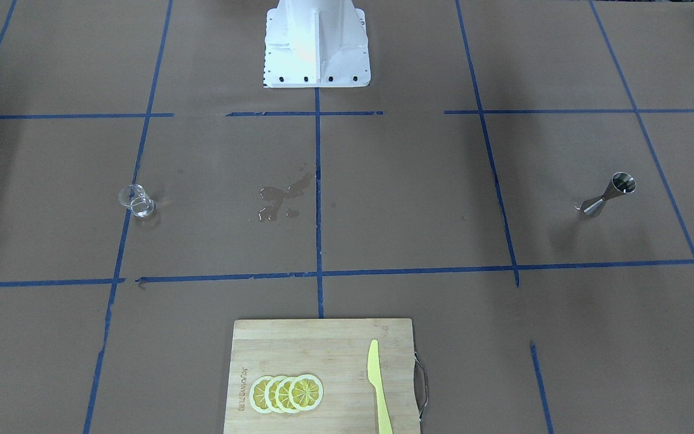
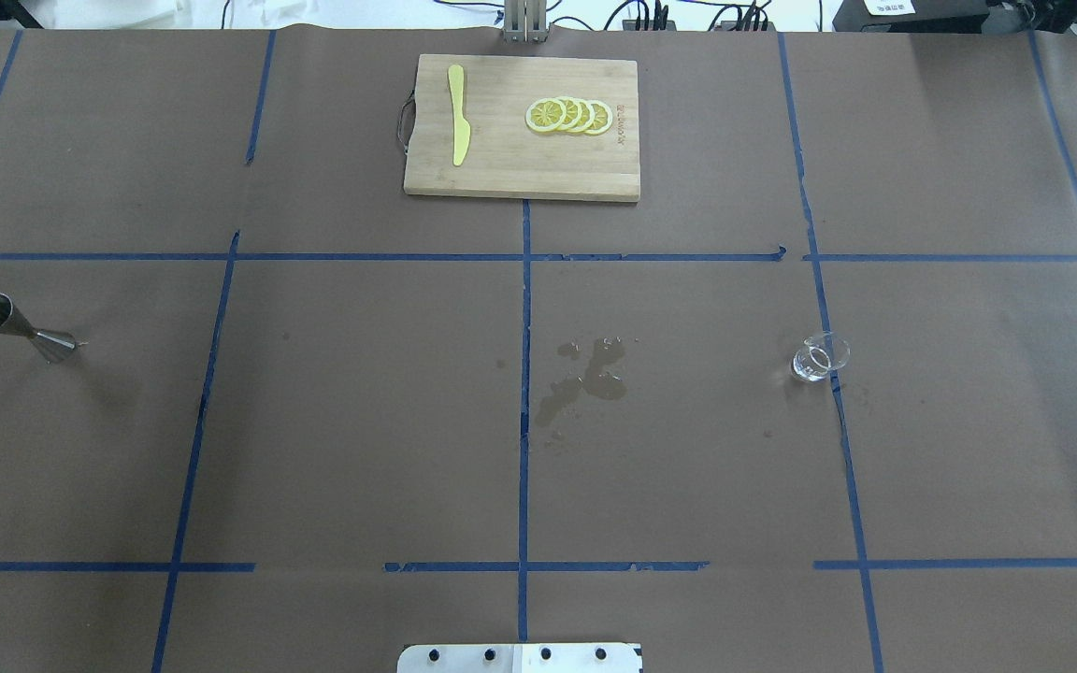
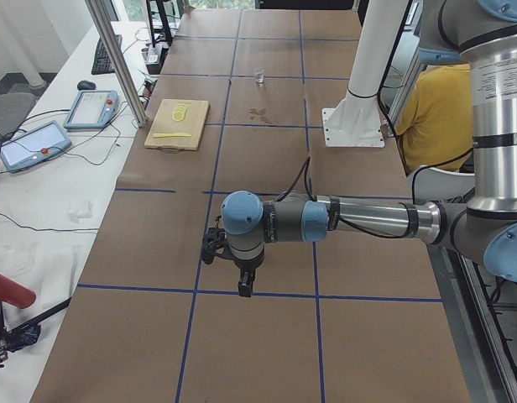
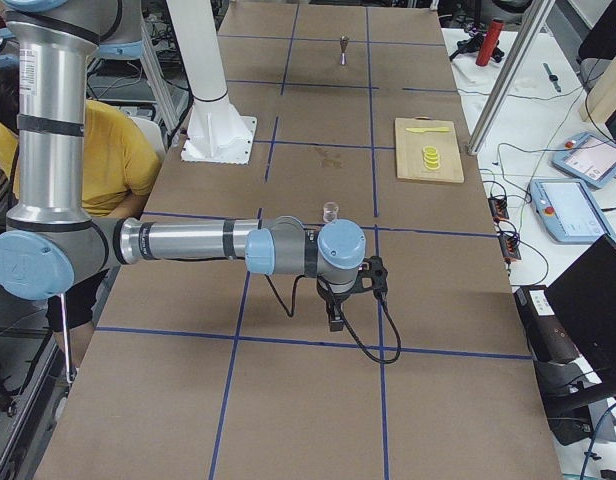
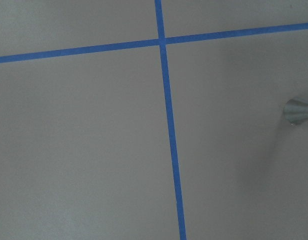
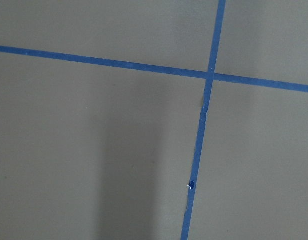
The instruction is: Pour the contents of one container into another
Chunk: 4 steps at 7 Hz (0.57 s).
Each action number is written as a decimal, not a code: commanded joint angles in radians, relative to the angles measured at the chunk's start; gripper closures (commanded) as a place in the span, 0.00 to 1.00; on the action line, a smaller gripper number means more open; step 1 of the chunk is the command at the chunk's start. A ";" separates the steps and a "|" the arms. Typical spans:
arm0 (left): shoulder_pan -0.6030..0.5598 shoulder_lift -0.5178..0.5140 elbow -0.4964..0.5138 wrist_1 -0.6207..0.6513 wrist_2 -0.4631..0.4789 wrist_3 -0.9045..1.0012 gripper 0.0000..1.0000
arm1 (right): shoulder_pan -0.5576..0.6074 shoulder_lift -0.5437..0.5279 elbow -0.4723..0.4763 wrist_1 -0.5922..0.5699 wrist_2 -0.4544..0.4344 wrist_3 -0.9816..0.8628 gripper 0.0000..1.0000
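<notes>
Presently we note the glass (image 2: 819, 357) upright on the table (image 2: 361, 421), on the robot's right half, right at a blue tape line. We cannot tell whether it holds any liquid. The jigger (image 2: 20, 329) stands upright on one cone far out on the robot's left half, well apart from the glass. Between them, just beside the centre tape line, a wet patch (image 2: 585, 379) darkens the brown paper. At the far edge from the robot lies a board (image 2: 501, 159) with a yellow knife (image 2: 458, 117) and four overlapping lemon slices (image 2: 568, 115) on it, knife and slices apart. The mast's white base plate (image 1: 317, 54) sits at the robot's edge of the table. The left gripper (image 3: 244, 287) shows only in the left side view: it hangs from a level forearm, pointing down over the paper near a tape line; whether its fingers are apart or together we cannot tell. The right gripper (image 4: 334, 320) shows only in the right side view, in a like pose, with the glass on the table just beyond it; its state we likewise cannot tell. Neither one touches a vessel. The left wrist view catches one cone of the jigger at its right edge, beside a tape crossing; the right wrist view gives only paper and a tape crossing. A person in a yellow shirt (image 3: 430, 117) sits behind the robot.
</notes>
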 commanded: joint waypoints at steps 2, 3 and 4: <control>0.000 -0.002 0.003 0.000 0.000 0.000 0.00 | 0.000 -0.004 -0.013 0.001 -0.007 -0.005 0.00; 0.000 -0.002 0.003 -0.002 0.000 0.000 0.00 | 0.000 -0.004 -0.013 0.001 -0.013 -0.007 0.00; 0.000 -0.002 0.003 -0.002 0.000 -0.002 0.00 | 0.000 -0.003 -0.013 0.001 -0.014 -0.005 0.00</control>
